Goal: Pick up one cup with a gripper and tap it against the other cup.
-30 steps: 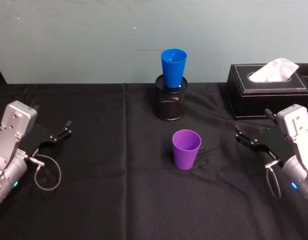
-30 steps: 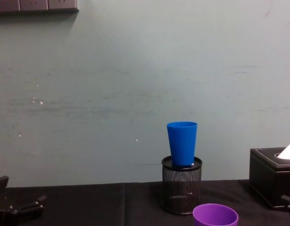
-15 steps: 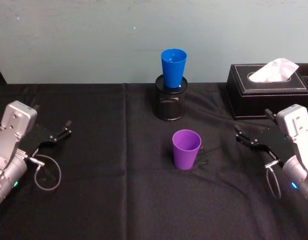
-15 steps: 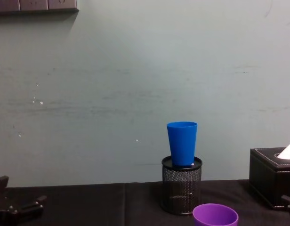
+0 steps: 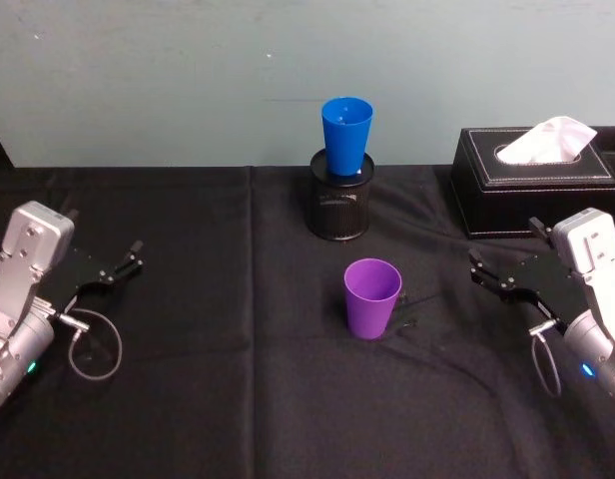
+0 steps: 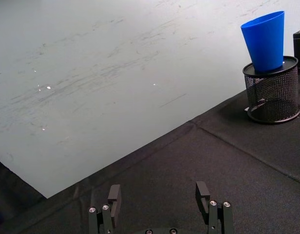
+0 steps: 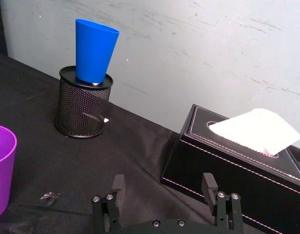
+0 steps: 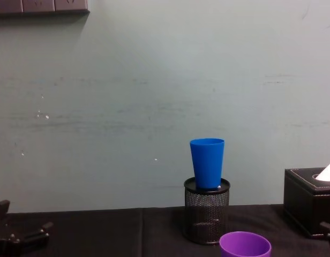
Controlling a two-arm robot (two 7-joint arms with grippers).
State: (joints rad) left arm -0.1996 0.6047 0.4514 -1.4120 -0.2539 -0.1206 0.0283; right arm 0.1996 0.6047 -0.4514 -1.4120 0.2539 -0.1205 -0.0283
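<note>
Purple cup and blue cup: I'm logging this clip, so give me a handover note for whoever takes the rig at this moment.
Left gripper: open, holding nothing, at the table's left side.
Right gripper: open, holding nothing, at the right, in front of the tissue box.
Purple cup: upright mid-table, apart from both grippers.
Blue cup: upright, base standing on top of the mesh pen holder behind the purple cup.
Done: nothing; no cup grasped.
Left: grasp the purple cup, lift it, tap it against the blue cup.
</note>
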